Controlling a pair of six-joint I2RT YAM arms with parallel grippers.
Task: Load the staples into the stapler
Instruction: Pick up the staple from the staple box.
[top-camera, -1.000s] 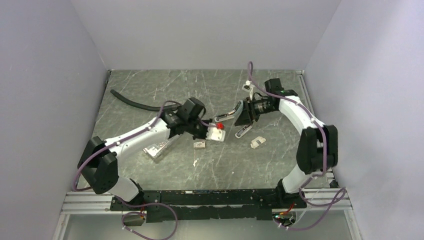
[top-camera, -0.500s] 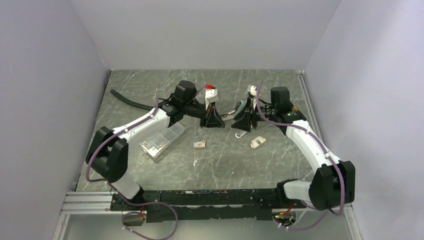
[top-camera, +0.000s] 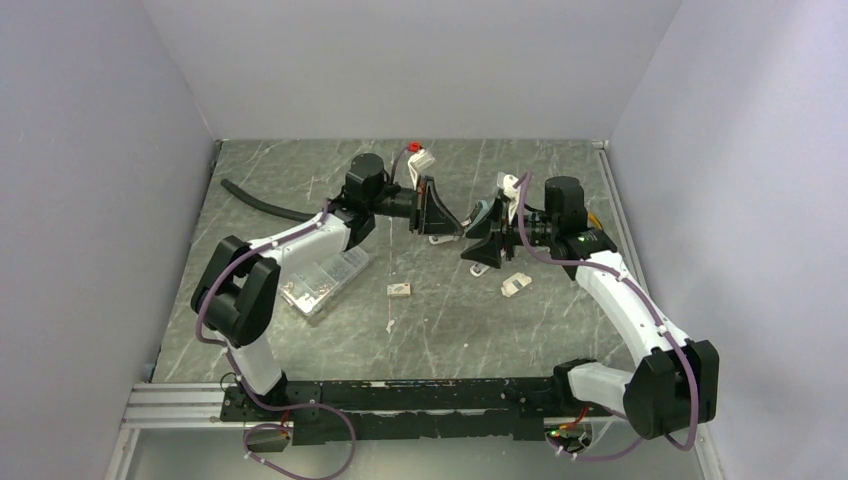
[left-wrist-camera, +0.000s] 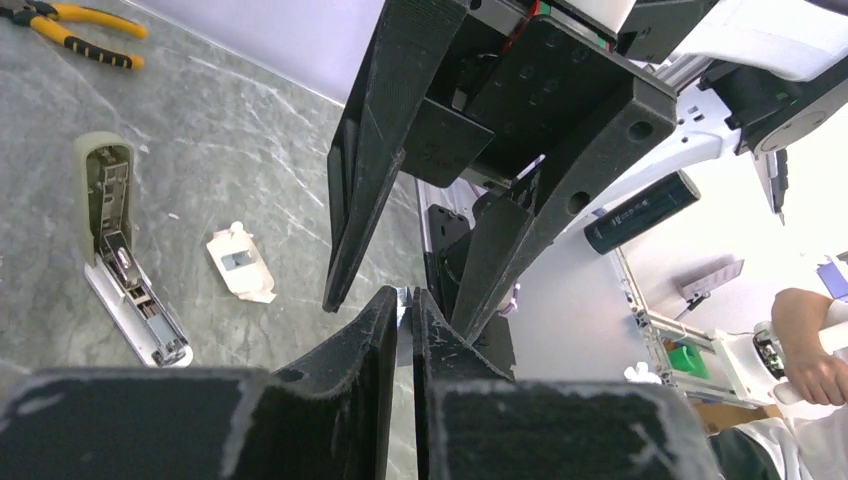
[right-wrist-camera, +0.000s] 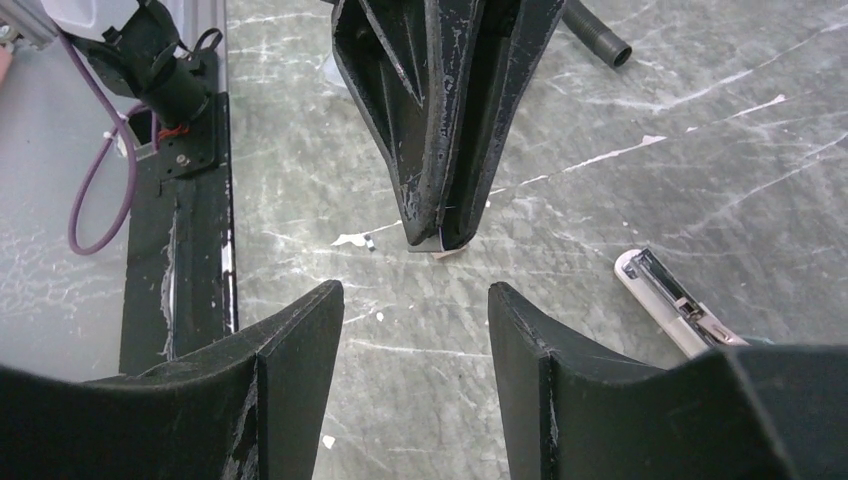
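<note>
I see soft, even light from above on the table (top-camera: 420, 330), with faint shadows. My left wrist view glares white at right, and the left gripper (left-wrist-camera: 402, 300) looks fuzzy.

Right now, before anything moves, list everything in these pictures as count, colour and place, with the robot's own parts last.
staplers: 2, one pale green and one teal, with metal bases, lying open right of centre
staple box: 1, white, mid-table
clear case: 1, transparent, left side, beside the left arm
hose: 1, black, far left
pliers: 1, yellow-and-black handles, right side, beyond the staplers
card piece: 1, white, beside the pale green stapler
scrap: 1, white, nearer than the staple box
table: 1, grey-green marbled
left gripper: 1, black, raised, jaws almost together
right gripper: 1, black, raised facing the left gripper, open, nothing between the jaws
</note>
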